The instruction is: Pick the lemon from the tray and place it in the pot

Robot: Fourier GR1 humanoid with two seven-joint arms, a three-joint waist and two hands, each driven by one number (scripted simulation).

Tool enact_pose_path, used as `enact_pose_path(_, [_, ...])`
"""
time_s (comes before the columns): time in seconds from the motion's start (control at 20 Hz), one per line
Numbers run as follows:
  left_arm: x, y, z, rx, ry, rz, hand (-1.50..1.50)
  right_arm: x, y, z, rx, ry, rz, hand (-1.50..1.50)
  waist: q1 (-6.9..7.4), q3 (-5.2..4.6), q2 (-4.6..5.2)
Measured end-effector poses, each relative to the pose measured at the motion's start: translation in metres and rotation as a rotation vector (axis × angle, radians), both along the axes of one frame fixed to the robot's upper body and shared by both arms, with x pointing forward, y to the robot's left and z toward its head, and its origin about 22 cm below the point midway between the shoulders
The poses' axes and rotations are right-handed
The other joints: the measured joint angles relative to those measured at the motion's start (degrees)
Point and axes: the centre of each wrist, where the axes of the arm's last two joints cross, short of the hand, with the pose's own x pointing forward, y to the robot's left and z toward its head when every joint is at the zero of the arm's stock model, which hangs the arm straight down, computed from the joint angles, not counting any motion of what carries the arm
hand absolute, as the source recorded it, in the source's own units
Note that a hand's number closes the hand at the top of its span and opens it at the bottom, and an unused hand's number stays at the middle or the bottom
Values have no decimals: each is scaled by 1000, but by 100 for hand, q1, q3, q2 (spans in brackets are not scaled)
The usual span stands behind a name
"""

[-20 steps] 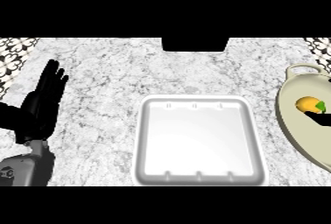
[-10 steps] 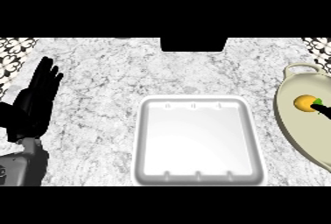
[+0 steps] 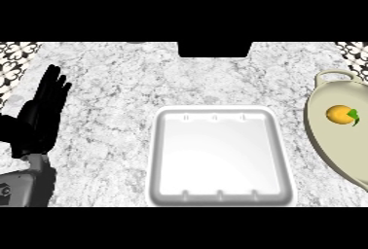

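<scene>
- Lemon (image 3: 340, 114), orange-yellow and round with a small green leaf on its right side, is sitting inside the pot (image 3: 323, 141), which is lying at the far right of the tray (image 3: 219, 155) and running partly off the view's right edge.
- Tray is resting in the middle of the marble tabletop (image 3: 129, 82), white, rectangular, long axis running away from the robot, and nothing is showing inside it.
- Left hand (image 3: 39, 114) is standing well to the left of the tray, fingers straight, spread slightly and pointing up, holding nothing; it is resting there.
- Right hand is not showing in the view at all.
- Lemon is lying right of the tray and the visible hand left of it, so the tray is sitting between them and they are well apart.
- Judging from this layout, the lemon is already lying where the task is asking for it, so no further reach across the tray appears to be called for.
- Lemon looks near round, so no long axis is standing out.
</scene>
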Motion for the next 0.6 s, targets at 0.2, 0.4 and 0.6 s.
enact_pose_path(0.2, [-2, -1, 4, -2, 0, -1, 0, -30, -25, 7, 12, -7, 15, -150, 15, 2, 3])
enact_pose_path(0.4, [0, -2, 6, -3, 4, -1, 0, -53, -40, 9, 18, 2, 22, -150, 21, 5, 5])
enact_pose_path(0.6, [2, 0, 6, -4, 2, -10, 0, -68, -52, 20, 8, 29, 10, -150, 21, 6, 7])
